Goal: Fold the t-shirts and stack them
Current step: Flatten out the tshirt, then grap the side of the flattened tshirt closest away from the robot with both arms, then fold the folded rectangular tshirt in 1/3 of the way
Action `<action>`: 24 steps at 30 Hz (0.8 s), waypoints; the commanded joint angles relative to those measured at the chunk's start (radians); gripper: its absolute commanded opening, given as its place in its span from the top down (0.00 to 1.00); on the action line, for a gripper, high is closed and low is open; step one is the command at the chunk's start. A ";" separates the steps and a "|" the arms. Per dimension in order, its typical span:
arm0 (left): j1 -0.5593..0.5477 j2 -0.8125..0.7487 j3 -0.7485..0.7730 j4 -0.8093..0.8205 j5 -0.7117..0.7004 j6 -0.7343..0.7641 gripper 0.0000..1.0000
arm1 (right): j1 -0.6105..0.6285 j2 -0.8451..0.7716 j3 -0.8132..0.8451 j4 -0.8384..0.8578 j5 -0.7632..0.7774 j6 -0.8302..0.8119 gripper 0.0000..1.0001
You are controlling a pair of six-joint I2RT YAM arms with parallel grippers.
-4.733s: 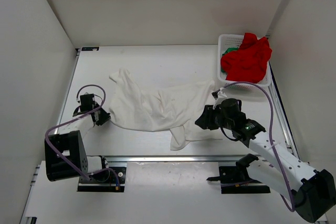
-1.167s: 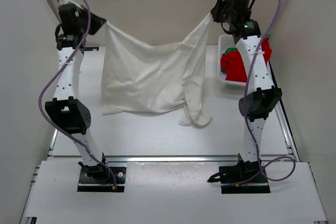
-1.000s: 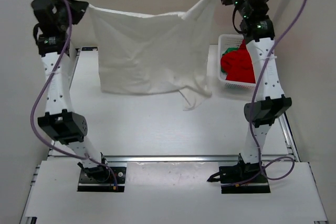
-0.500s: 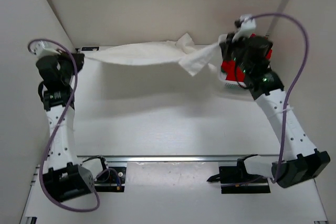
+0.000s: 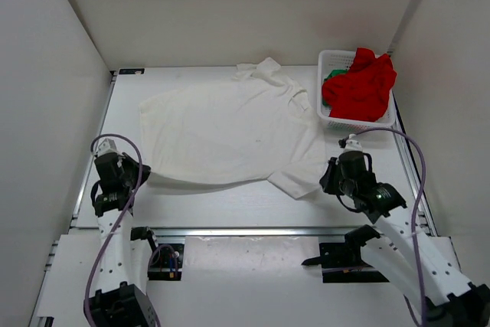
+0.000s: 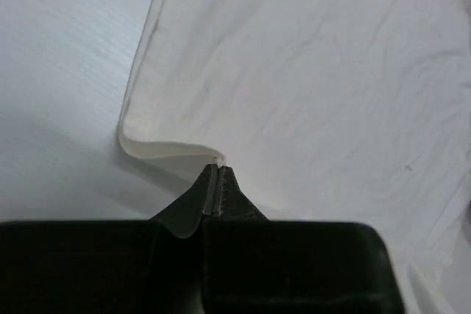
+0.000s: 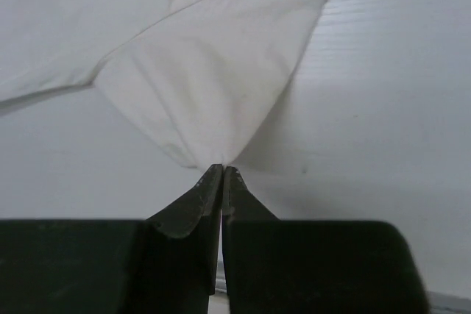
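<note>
Since you needed it smooth on the table (image 5: 230, 204) for folding, the cream-white t-shirt (image 5: 230, 124) lay spread flat. Basket (image 5: 321, 101), far right, held the red t-shirt (image 5: 360, 86) over the green t-shirt (image 5: 333, 76). Your left gripper (image 6: 218, 170) and right gripper (image 7: 221, 170) were clenched on the cream shirt's near corners.

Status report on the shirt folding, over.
Left tool and right tool shut on near corners of cream-white cloth t-shirt. Shirt spread out on table. Nothing blocking.

Robot lab cell
We see a white bench (image 5: 230, 204) boxed in by plain white panels (image 5: 53, 59), an aluminium rail (image 5: 253, 231) along its near edge, two cabled arms (image 5: 398, 239) bolted to black plates (image 5: 348, 254).
</note>
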 commanded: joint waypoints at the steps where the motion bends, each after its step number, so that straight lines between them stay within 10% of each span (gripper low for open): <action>1: 0.115 -0.022 -0.046 -0.039 0.136 0.055 1.00 | 0.196 -0.075 0.057 -0.120 0.081 0.187 1.00; 7: 0.142 0.007 0.052 -0.080 0.165 0.072 1.00 | 0.235 -0.079 -0.001 -0.146 -0.055 0.281 1.00; 11: 0.189 0.082 0.066 0.004 0.243 0.005 1.00 | 0.032 -0.020 0.026 -0.044 -0.159 0.134 1.00; 15: 0.179 0.151 0.061 0.105 0.226 -0.093 1.00 | -0.190 0.204 0.162 0.084 -0.235 -0.015 1.00; 24: 0.136 0.333 0.086 0.226 0.150 -0.175 1.00 | -0.155 0.707 0.540 0.257 -0.124 -0.052 1.00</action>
